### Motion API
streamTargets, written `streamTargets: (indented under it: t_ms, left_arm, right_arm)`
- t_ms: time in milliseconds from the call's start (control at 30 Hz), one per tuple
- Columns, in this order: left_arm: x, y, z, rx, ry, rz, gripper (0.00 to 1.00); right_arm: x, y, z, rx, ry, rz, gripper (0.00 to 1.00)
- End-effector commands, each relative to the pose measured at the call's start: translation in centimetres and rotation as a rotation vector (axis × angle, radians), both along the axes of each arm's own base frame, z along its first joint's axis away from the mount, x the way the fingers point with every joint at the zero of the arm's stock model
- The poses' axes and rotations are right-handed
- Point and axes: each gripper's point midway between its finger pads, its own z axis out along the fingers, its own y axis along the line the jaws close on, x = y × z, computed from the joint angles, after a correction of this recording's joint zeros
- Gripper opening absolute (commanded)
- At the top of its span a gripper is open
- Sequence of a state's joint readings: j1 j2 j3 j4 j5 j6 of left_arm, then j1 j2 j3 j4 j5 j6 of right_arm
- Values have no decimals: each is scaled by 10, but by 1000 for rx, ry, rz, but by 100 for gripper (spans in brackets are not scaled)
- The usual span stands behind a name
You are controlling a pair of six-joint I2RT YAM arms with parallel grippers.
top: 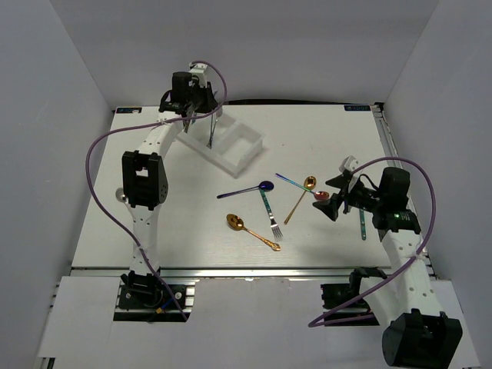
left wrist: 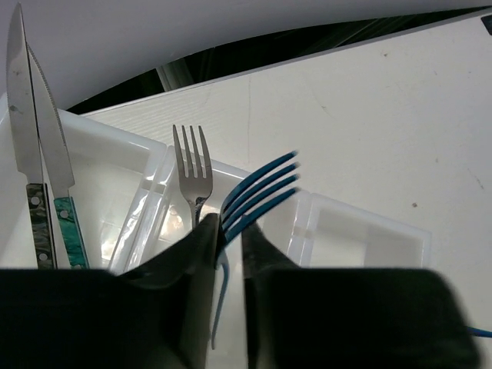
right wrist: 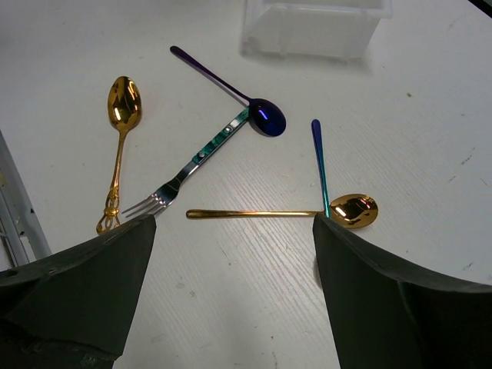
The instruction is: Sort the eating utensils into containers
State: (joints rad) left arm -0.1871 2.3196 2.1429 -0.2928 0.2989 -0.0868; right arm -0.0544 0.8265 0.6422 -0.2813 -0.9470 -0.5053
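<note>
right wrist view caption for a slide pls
Open right gripper above an ornate gold spoon, a slim gold spoon, a blue spoon and a teal-handled fork

Left pincer (top: 201, 106) releases a slim utensil (top: 213, 129) above the white tray (top: 247, 144); a blue spoon (top: 265, 186) lies well apart.

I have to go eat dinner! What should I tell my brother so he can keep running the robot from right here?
The left pincer is letting go of the blue fork, at the middle compartment of the white tray.
The right pincer is open and empty, hovering over loose utensils.
Done: two knives in an end compartment, silver fork in the middle one.
Left: release the blue fork, then sort what lies on the table: ornate gold spoon, purple spoon, teal-handled fork, slim gold spoon, blue-teal spoon with a red bowl.
</note>
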Motion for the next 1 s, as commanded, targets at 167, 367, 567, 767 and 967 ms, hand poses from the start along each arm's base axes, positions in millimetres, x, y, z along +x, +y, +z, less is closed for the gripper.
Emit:
streamTargets:
  t_ms: [167, 367, 567, 767, 967]
  left_arm:
    - [-2, -6, 14, -46, -2, 1, 46]
    - [-10, -4, 53, -73, -47, 12, 66]
    - [-54, 8, 103, -146, -48, 52, 98]
    - [-156, 4, 108, -256, 34, -48, 98]
    - [-262, 31, 82, -267, -54, -13, 98]
  right_arm:
    - [2, -6, 7, 21, -34, -4, 89]
    - [3, -11, 5, 32, -23, -24, 89]
    - [13, -18, -6, 34, 36, -94, 89]
    - [35, -35, -23, -10, 145, -217, 89]
    - [39, 9, -46, -282, 225, -137, 89]
